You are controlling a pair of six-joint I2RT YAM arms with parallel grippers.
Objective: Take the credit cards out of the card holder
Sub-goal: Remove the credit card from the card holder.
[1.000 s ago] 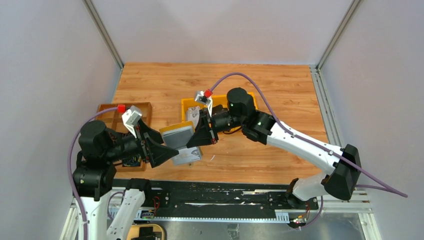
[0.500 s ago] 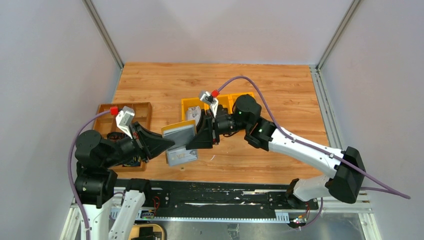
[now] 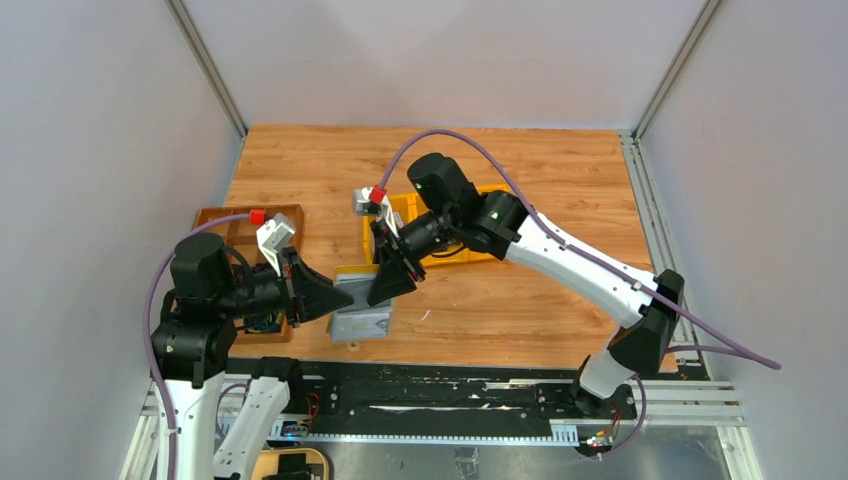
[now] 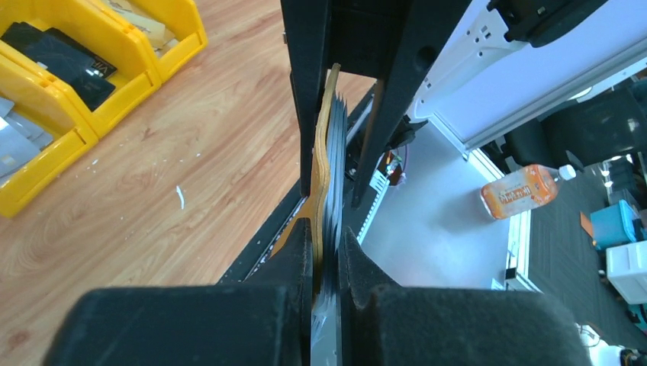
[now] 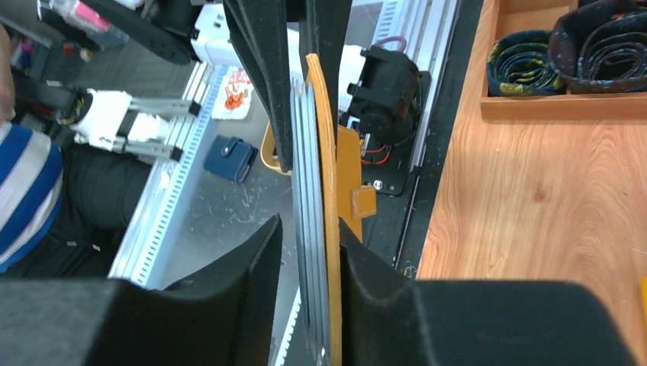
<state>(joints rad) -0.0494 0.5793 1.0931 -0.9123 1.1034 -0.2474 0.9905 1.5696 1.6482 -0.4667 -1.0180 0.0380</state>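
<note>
Wooden table (image 3: 560, 170) under yellow bins (image 4: 30, 179) and brown tray (image 5: 564, 107).

We read almost nothing here.
- Black card (image 4: 72, 65) in yellow bin (image 4: 122, 107): pale gold lettering near its corner, too small for us to make out.
- Orange bottle (image 4: 521, 191) on grey surface beyond table (image 4: 191, 152): label band present, wording blurred.
- White sheet (image 5: 239, 90) on metal frame: red marks, maybe a sign or drawing, we cannot decipher them.
- Card holder (image 4: 323, 152): seen edge-on in both wrist views, no print visible to us.
- Top view: no legible characters.
</note>
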